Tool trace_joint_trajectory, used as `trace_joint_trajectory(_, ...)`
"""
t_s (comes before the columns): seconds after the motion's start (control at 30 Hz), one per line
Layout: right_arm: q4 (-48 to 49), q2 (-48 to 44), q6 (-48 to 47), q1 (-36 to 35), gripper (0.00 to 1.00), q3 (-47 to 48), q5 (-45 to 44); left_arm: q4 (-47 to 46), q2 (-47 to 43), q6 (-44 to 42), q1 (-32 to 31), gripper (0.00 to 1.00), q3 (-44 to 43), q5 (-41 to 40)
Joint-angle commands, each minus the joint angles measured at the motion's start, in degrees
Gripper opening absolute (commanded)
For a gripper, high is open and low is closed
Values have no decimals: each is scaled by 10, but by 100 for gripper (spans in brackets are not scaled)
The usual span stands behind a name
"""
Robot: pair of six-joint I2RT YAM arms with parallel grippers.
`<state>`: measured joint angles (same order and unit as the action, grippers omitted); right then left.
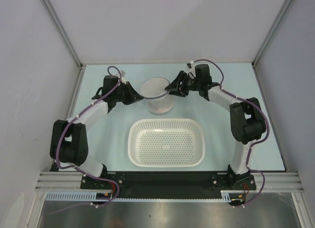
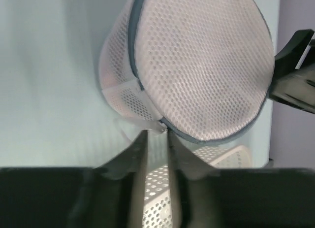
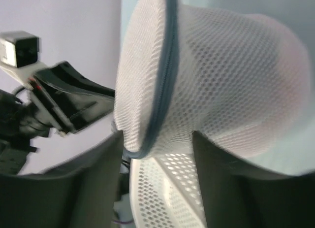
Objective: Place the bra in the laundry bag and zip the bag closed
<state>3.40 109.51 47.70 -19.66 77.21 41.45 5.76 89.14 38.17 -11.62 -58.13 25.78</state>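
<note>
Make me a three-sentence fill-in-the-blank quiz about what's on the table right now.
1. The laundry bag stands between the left hand and the right hand, so ___ hands are at it.
2. The white basket lies ___ to the arm bases than the laundry bag.
3. The laundry bag's walls are white ___ fabric.
Missing words: both; nearer; mesh.

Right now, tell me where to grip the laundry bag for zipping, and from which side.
Grip the small tab sticking out of the zip rim of the bag, coming from the left arm's side. It is thin and juts toward the left claw, whose fingers flank it.
</note>
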Motion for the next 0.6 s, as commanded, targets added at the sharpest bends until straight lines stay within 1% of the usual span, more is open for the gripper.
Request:
trace_joint_trajectory(0.0,-102,-45,-89,13,76,32,-46,57,-72,-90,-32,44,-38,-85)
trace_joint_trajectory(0.03,-160,-56,-105,13,91,32,-103,68,-100,-99,-39,49,-37,-102)
trace_joint_trajectory(0.07,-190,-72,-137,12,99,31,-139,85,-113,-114,-45,53,-34,-123)
trace_joint_trajectory(0.1,-214,-103,-149,12,100,29,-176,93,-128,-119,-58,60,-30,-137)
trace_joint_trajectory(0.13,-260,-122,-161,9,100,22,-253,114,-160,-124,-67,74,-24,-147)
trace_joint_trajectory(0.17,-277,-139,-180,5,100,15,-290,119,-177,-135,-78,78,-20,-157)
trace_joint_trajectory(0.2,-292,-177,-189,0,100,8,-325,124,-196,-139,-109,85,-14,-186)
trace_joint_trajectory(0.23,-310,-197,-195,-15,100,-17,-386,132,-214,-142,-127,87,0,-200)
trace_joint_trajectory(0.27,-313,-215,-205,-23,100,-30,-407,131,-253,-143,-147,88,11,-210)
trace_joint_trajectory(0.3,-313,-238,-208,-31,100,-49,-422,127,-272,-141,-188,90,25,-229)
trace_joint_trajectory(0.33,-314,-274,-207,-41,100,-65,-446,110,-291,-138,-211,90,56,-239)
trace_joint_trajectory(0.37,-313,-295,-205,-54,100,-99,-447,95,-337,-129,-256,90,77,-246)
trace_joint_trajectory(0.4,-310,-315,-199,-64,100,-116,-450,81,-359,-123,-279,95,99,-257)
trace_joint_trajectory(0.43,-300,-364,-194,-77,100,-135,-457,49,-388,-109,-299,96,145,-277)
trace_joint_trajectory(0.47,-291,-389,-191,-108,100,-179,-461,30,-437,-101,-339,97,169,-286)
trace_joint_trajectory(0.5,-279,-415,-178,-122,100,-201,-473,12,-466,-92,-357,100,193,-305)
trace_joint_trajectory(0.53,-257,-475,-169,-134,100,-227,-479,-22,-492,-81,-371,100,238,-310)
trace_joint_trajectory(0.57,-243,-502,-158,-157,100,-272,-486,-36,-516,-78,-399,100,259,-317)
